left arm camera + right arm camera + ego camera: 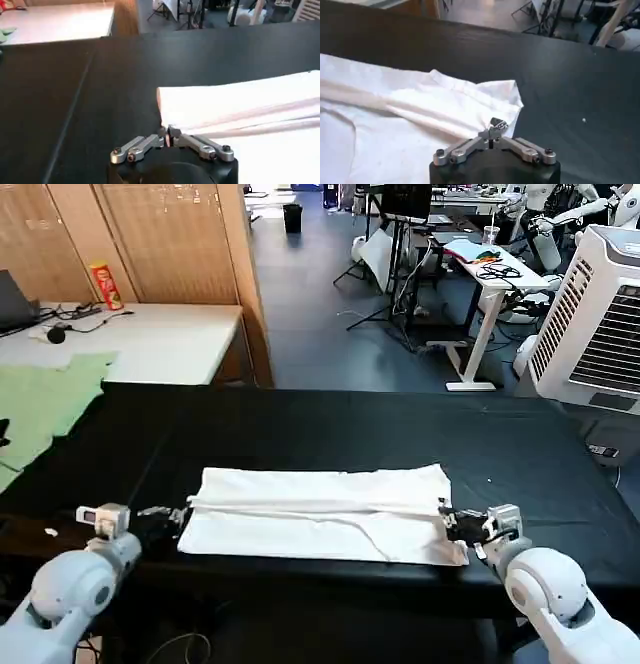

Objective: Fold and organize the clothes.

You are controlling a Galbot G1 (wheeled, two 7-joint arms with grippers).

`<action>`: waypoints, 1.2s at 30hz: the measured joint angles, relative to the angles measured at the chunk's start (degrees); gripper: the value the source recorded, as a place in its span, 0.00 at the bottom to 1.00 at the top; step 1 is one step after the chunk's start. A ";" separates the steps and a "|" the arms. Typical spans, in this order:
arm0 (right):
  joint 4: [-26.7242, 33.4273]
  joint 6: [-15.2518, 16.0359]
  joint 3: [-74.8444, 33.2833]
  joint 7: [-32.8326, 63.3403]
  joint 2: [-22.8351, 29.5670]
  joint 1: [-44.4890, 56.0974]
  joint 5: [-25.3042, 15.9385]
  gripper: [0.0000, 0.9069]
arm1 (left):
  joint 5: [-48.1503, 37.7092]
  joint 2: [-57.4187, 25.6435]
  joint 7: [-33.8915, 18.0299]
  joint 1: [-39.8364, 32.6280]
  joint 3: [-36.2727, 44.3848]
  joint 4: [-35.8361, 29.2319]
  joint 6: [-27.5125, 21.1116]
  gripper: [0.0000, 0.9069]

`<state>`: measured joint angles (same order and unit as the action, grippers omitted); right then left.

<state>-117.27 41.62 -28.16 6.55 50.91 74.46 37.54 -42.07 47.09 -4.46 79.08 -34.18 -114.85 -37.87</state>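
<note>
A: Head view, near edge first: left end effector [180, 514] is seen at the left end of the T-shirt [320, 514], right end effector [447, 522] at the right end. Shirt is laid lengthwise on the black table [300, 424], already folded into a long band, plain side up.

B: Finger state?

A: Left wrist view: left end effector [167, 136] tips are opening at the T-shirt's [240, 107] fold edge. Right wrist view: right end effector [492, 131] is likewise opening, releasing a bunched edge of the T-shirt [410, 125]. Both ends judged being let go.

B: Step?

A: A fold along the length is judged just laid down; the far half is probably to be carried over the near half next. Both ends would need to be lifted level and moved together, otherwise the band is skewed.

B: Anything in the way?

A: Table beyond the shirt is bare. Farther left, a pale green cloth [40, 399] is lying well apart. Behind it, a red can [106, 286] on a white counter [170, 339]. An air cooler [600, 324] stands far right. Nothing is judged obstructive.
</note>
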 joint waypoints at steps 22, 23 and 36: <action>13.94 -6.98 3.58 1.22 8.98 -14.50 -5.00 0.97 | -5.53 5.71 -8.22 -7.65 0.20 0.82 0.61 0.97; 14.98 -6.98 4.07 1.13 9.39 -15.27 -5.00 0.97 | -5.85 6.25 -7.87 -9.00 0.86 1.93 0.61 0.97; 22.40 -7.10 6.60 0.23 12.88 -19.47 -6.25 0.92 | -4.72 10.56 -4.39 -18.19 6.20 14.16 -0.21 0.77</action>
<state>-94.87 34.52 -21.56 6.79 63.79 54.99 31.29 -46.79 57.64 -8.84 60.88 -27.98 -100.69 -38.08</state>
